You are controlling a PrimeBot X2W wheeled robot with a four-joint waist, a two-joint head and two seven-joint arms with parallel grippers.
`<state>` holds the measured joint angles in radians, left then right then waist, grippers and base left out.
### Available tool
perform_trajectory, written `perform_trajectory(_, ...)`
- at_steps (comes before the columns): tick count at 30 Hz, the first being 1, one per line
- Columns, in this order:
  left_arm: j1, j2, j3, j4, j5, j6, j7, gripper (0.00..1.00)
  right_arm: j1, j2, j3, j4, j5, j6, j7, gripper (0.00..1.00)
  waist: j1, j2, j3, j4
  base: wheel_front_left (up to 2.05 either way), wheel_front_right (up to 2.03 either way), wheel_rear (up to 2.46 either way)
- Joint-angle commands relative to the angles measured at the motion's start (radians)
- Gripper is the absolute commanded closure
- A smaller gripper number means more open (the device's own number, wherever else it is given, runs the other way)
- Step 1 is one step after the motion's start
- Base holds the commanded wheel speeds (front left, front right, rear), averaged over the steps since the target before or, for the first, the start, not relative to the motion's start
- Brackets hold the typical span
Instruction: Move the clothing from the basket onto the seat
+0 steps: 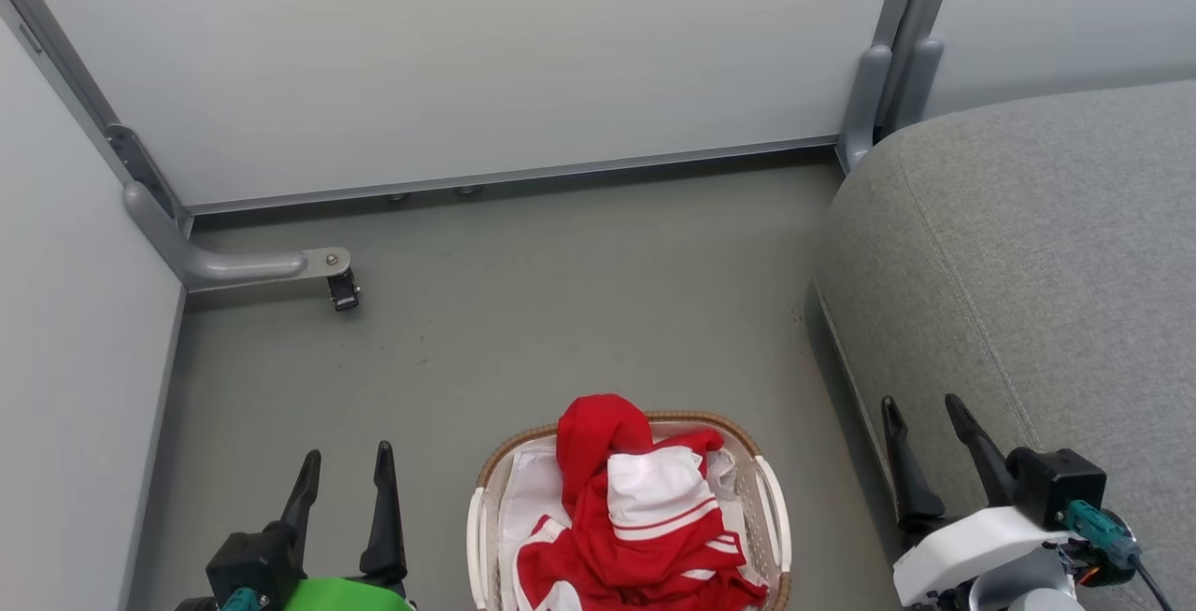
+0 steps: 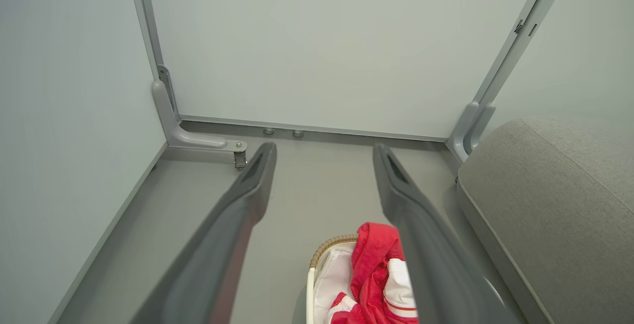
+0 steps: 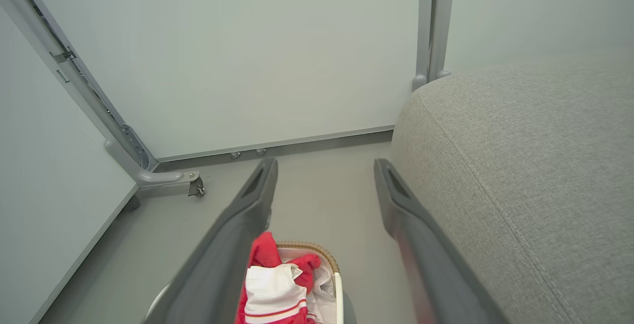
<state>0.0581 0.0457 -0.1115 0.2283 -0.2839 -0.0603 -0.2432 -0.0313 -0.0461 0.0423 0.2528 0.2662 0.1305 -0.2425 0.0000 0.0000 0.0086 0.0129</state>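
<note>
Task not yet begun: we note all the clothing (image 1: 635, 508) heaped in the basket (image 1: 775, 508) on the near floor, none on the seat (image 1: 1046, 247) at right, left gripper (image 1: 348, 452) and right gripper (image 1: 920, 402) both wide, holding nothing.

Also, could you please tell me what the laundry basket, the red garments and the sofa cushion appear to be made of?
Laundry basket: likely moulded plastic, smooth cream-white perforated walls; the brown rim looks woven, possibly imitation wicker.
Red and white garments: soft sports fabric, probably synthetic, crumpling in loose folds.
Sofa cushion: matte grey woven upholstery, with visible weave texture and a stitched seam.
</note>
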Motion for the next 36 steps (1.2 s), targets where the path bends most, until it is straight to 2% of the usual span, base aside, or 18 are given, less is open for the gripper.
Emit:
perform_trajectory(1,0.016,0.007,-0.003,-0.005,0.026,0.007,-0.007,0.00,0.011,-0.006,0.003,-0.005,-0.021,0.000,-0.008,0.00,0.0000,0.0000,-0.001,0.000,0.00,0.00,0.00)
perform_trajectory(11,0.024,0.008,-0.003,0.006,0.076,0.009,-0.025,0.00,0.021,-0.007,0.015,-0.013,-0.091,0.000,-0.025,0.00,0.0000,0.0000,-0.002,0.003,0.00,0.00,0.00)
perform_trajectory(36,0.017,0.008,-0.003,0.011,0.068,0.007,-0.021,0.00,0.014,-0.007,0.010,-0.011,-0.086,0.000,-0.024,0.00,0.0000,0.0000,0.005,0.002,0.00,0.00,0.00)
